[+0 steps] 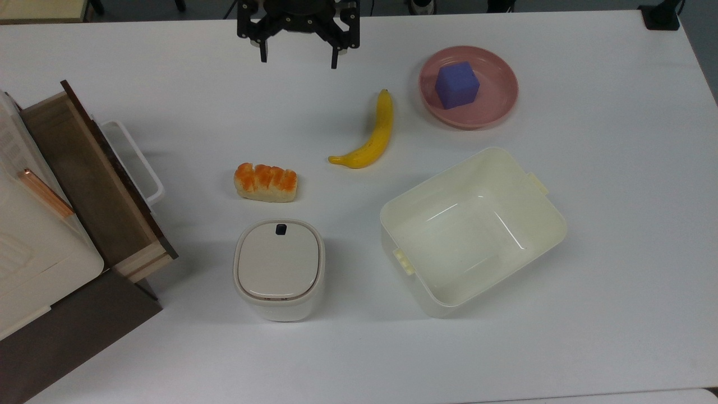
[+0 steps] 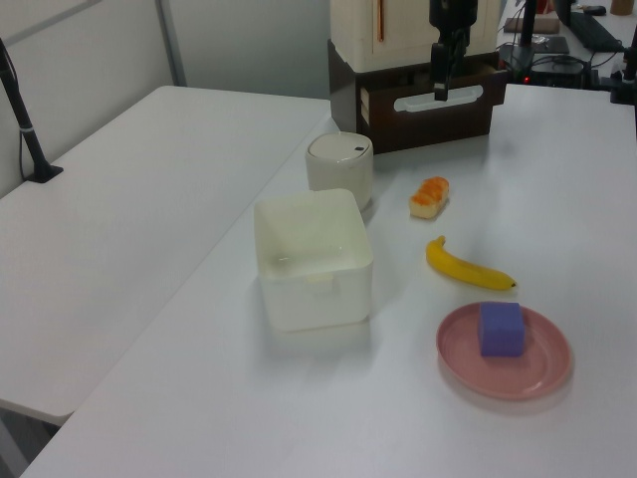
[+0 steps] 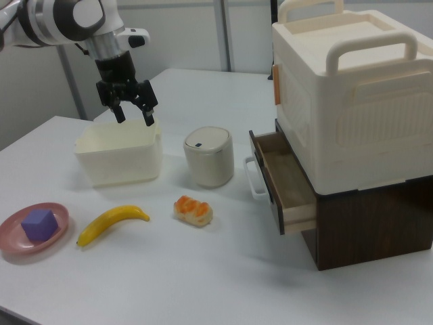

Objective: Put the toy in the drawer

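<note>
fingers: spread wide, nothing between them. the gripper (image 1: 298, 60) hangs empty.
toy: can't place it. nothing black-and-white lies on the open table top or in the gripper. if it's in the drawer, a wall is hiding it.
drawer (image 1: 84, 168): pulled well out at the top view's left, brown bottom open to the air, white handle (image 1: 140, 163) on its dark front.
table, near to far: lidded bin (image 1: 279, 269) and cream tub (image 1: 418, 292) closest in the top view, then the bread loaf (image 1: 265, 182) and banana (image 1: 370, 137), then the pink plate (image 1: 493, 109) with the purple cube (image 1: 457, 84), and the gripper over the far edge.
step in hand: open drawer, empty gripper and no toy out on the table. my read is that the drop-off is done, though i can't confirm it.
next move: if the toy is still out somewhere, it has to be found first. then comes a narrow, centred pinch on so small a thing, a carry to the top view's left, and a low release past the front panel.
arm pose: wrist upright, fingers pointing straight down, held high and well apart from the drawer. the right view puts it at the tub's far side.
</note>
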